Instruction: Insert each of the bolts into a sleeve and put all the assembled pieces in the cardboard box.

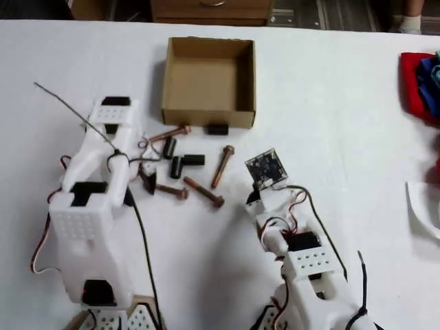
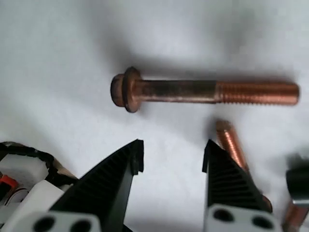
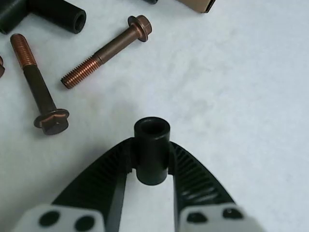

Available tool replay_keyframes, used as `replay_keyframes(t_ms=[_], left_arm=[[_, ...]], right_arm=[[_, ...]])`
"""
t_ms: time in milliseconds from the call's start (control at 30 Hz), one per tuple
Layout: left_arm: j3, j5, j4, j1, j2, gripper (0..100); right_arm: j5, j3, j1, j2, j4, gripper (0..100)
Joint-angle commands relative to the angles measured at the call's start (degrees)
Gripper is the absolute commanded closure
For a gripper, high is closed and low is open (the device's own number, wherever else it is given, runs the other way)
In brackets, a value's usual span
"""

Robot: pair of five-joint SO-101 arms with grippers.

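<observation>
Bolt (image 2: 203, 92) first: lower left gripper (image 2: 174, 150), fingers (image 2: 113, 179) spread, astride its shank; ready sleeve (image 3: 152, 130), pinched in right gripper (image 3: 152, 147), for its threads.

Robotics lab or maker-type workroom, indoors. Told by a plain white worktop (image 1: 344, 103) carrying two white printed arms (image 1: 89, 213) side by side, with exposed cabling (image 1: 142, 247) and a bare circuit board (image 1: 267, 168) mounted on one wrist. Small hardware spread out loose: copper bolts (image 1: 223, 166), black sleeves (image 1: 217, 128), an open cardboard box (image 1: 206, 117). Looks improvised rather than industrial: wooden drawer unit (image 1: 210, 10) past the far edge of the worktop, red and blue cloth (image 1: 421, 79) lying at one side. Cannot tell whether in a house, school or office.
</observation>
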Motion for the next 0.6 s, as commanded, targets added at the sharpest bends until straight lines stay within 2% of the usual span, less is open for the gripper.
replay_keyframes(t_ms=[0,267,567], left_arm=[[-4.79,0.79,0.44,-2.99,2.81,78],[-15.34,0.7,0.53,-7.65,6.68,78],[-19.74,1.23,1.76,-8.18,6.59,78]], right_arm=[[-0.09,-0.26,-0.04,-0.13,-1.19,97.8],[-0.09,-0.26,-0.04,-0.13,-1.19,97.8],[0.0,-0.26,-0.04,-0.13,-1.19,97.8]])
